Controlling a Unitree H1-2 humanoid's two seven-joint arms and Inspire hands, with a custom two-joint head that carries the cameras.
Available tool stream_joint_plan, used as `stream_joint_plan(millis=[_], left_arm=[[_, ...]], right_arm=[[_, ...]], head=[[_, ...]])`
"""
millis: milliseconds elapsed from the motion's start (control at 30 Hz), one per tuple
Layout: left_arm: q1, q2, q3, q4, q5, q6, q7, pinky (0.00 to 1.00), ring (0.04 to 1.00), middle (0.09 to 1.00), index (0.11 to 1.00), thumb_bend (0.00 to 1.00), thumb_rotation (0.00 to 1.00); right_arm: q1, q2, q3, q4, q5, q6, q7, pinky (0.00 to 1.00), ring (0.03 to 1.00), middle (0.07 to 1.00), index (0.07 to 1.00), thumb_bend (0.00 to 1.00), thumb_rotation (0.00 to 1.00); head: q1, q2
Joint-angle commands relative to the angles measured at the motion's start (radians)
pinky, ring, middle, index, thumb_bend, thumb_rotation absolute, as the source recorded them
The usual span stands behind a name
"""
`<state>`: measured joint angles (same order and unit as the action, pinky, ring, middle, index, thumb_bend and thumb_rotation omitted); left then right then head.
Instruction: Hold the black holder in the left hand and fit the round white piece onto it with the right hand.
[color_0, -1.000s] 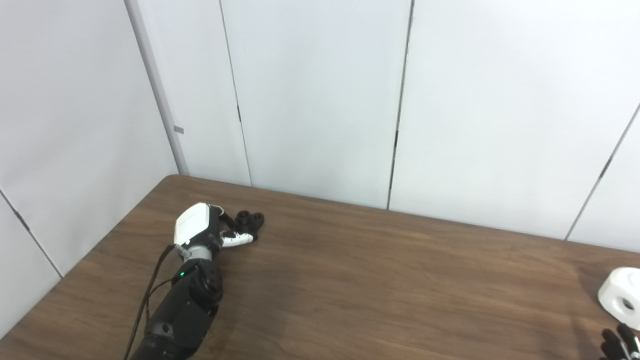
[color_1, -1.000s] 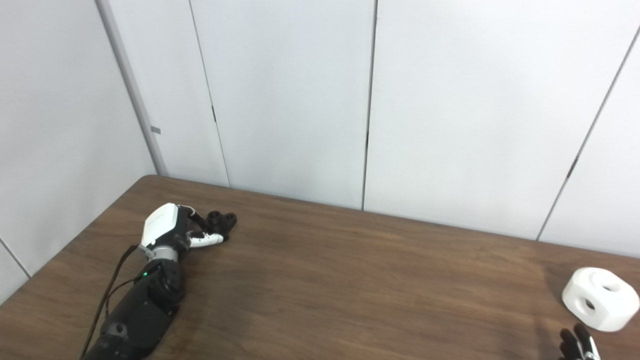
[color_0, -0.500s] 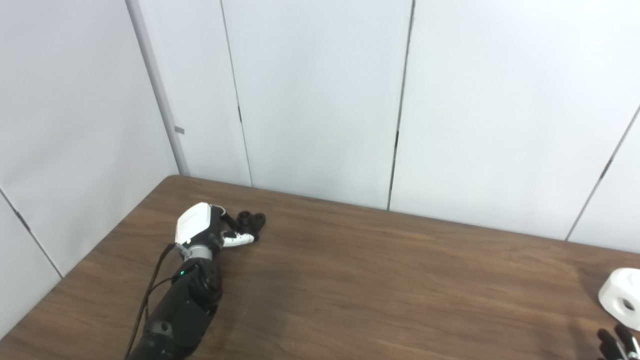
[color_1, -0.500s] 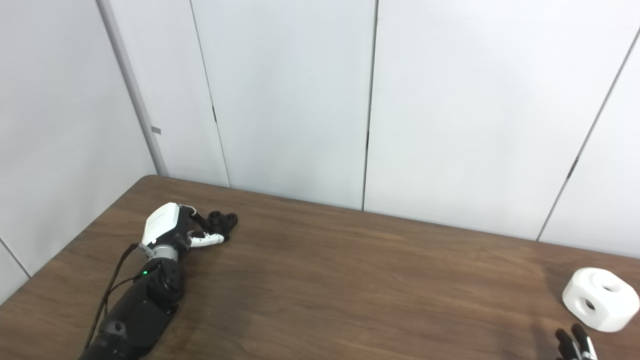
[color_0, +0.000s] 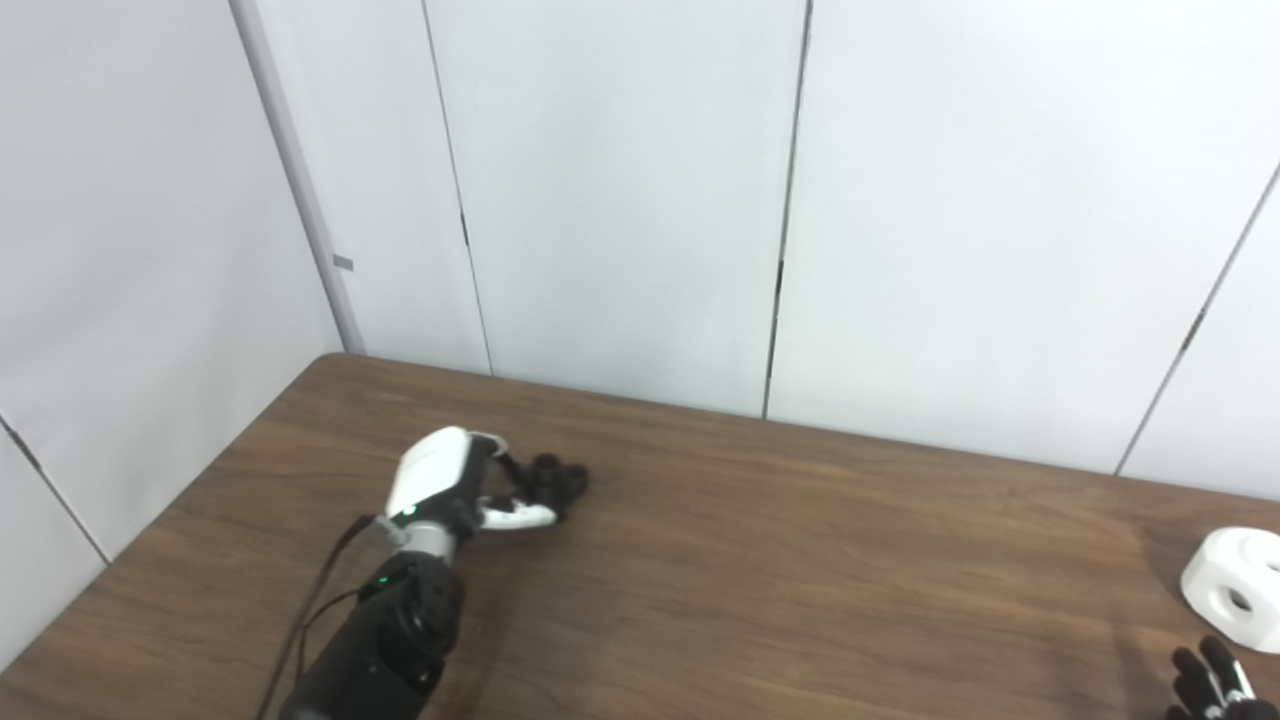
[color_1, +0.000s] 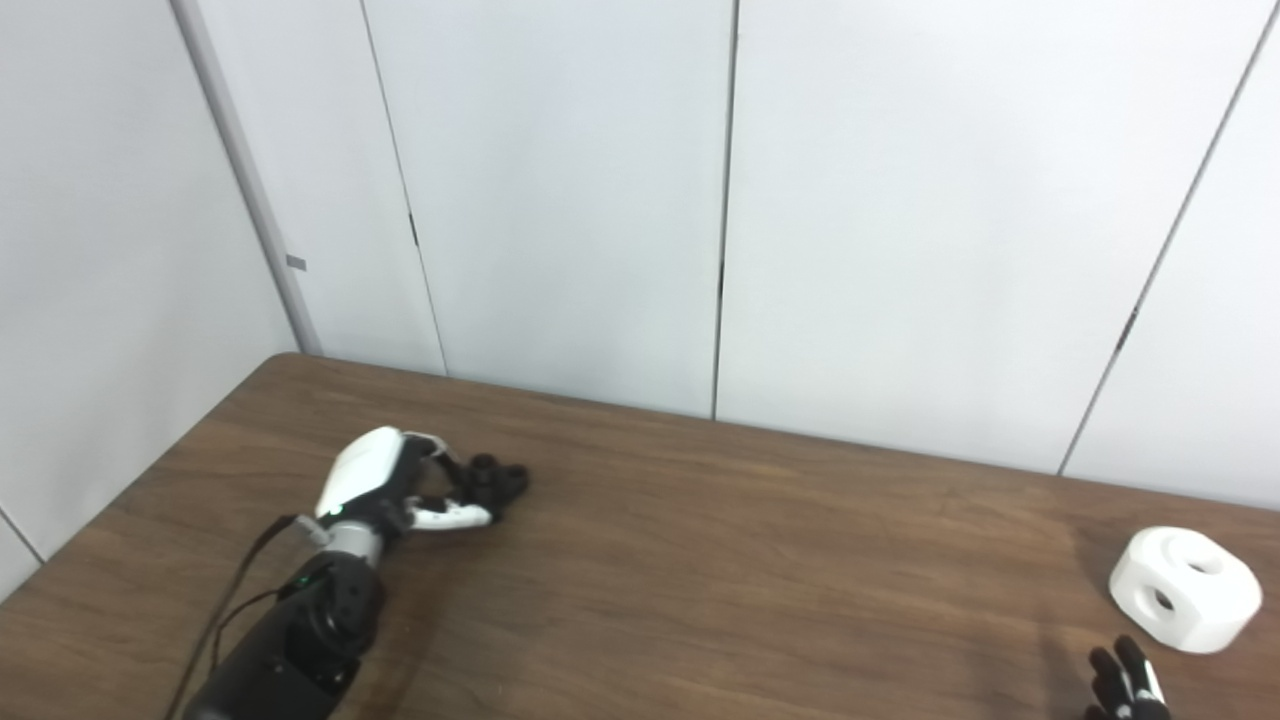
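Note:
My left hand lies low over the left part of the brown table, its fingers and thumb shut on the small black holder, which sticks out to the right of the hand. The round white piece, a chunky block with round holes, rests on the table at the far right. Just in front of it, only the dark fingertips of my right hand poke up from the bottom edge, spread apart, holding nothing and not touching the piece.
White panelled walls close off the table's far edge and left side. A black cable runs along my left forearm. The table's left edge slants down toward the bottom left corner.
My left hand has slid right and toward me with the black holder in it. The camera has turned slightly, shifting the walls left. The right fingertips show a little more.

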<state>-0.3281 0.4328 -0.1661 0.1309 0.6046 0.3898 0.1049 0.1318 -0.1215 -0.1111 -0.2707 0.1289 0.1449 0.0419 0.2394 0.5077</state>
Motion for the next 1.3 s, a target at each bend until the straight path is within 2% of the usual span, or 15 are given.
stream_joint_plan(millis=[0,167,433,667,900,1100,1267], left_arm=[[-0.015,0.032,-0.019,-0.07,0.065,-0.021,0.001,1.0,0.887,0.782,0.485,0.52,0.05],[0.027,0.029,-0.069,-0.164,0.145,-0.035,-0.032,1.0,0.876,0.778,0.485,0.52,0.05],[0.122,0.0,-0.133,-0.313,0.233,-0.106,-0.067,1.0,0.86,0.759,0.484,0.52,0.05],[0.195,-0.047,-0.171,-0.388,0.276,-0.151,-0.117,1.0,0.865,0.762,0.485,0.52,0.05],[0.248,-0.102,-0.182,-0.435,0.278,-0.196,-0.145,0.99,0.856,0.758,0.484,0.52,0.05],[0.298,-0.144,-0.187,-0.463,0.269,-0.213,-0.17,0.99,0.856,0.762,0.484,0.52,0.05],[0.352,-0.175,-0.189,-0.47,0.245,-0.231,-0.187,0.99,0.857,0.766,0.485,0.52,0.05]], right_arm=[[-0.015,0.007,0.006,-0.041,-0.007,-0.004,-0.003,1.0,1.0,0.965,1.0,0.54,1.0],[-0.017,0.011,0.013,-0.047,-0.021,0.0,-0.01,1.0,1.0,0.967,1.0,0.53,1.0],[-0.022,0.034,0.024,-0.03,-0.045,-0.025,-0.018,1.0,0.998,0.948,1.0,0.48,1.0],[-0.02,0.058,0.034,-0.045,-0.062,-0.013,-0.034,1.0,0.985,0.933,1.0,0.54,1.0],[-0.026,0.071,0.052,-0.073,-0.084,0.013,-0.048,1.0,0.999,0.931,1.0,0.55,1.0],[-0.035,0.081,0.062,-0.094,-0.095,0.026,-0.058,1.0,0.973,0.923,1.0,0.57,1.0],[-0.037,0.093,0.071,-0.136,-0.106,0.069,-0.068,1.0,0.965,0.918,1.0,0.56,1.0]], head=[[-0.002,0.001],[-0.039,0.012],[-0.132,0.041],[-0.184,0.071],[-0.234,0.113],[-0.278,0.149],[-0.316,0.184]])
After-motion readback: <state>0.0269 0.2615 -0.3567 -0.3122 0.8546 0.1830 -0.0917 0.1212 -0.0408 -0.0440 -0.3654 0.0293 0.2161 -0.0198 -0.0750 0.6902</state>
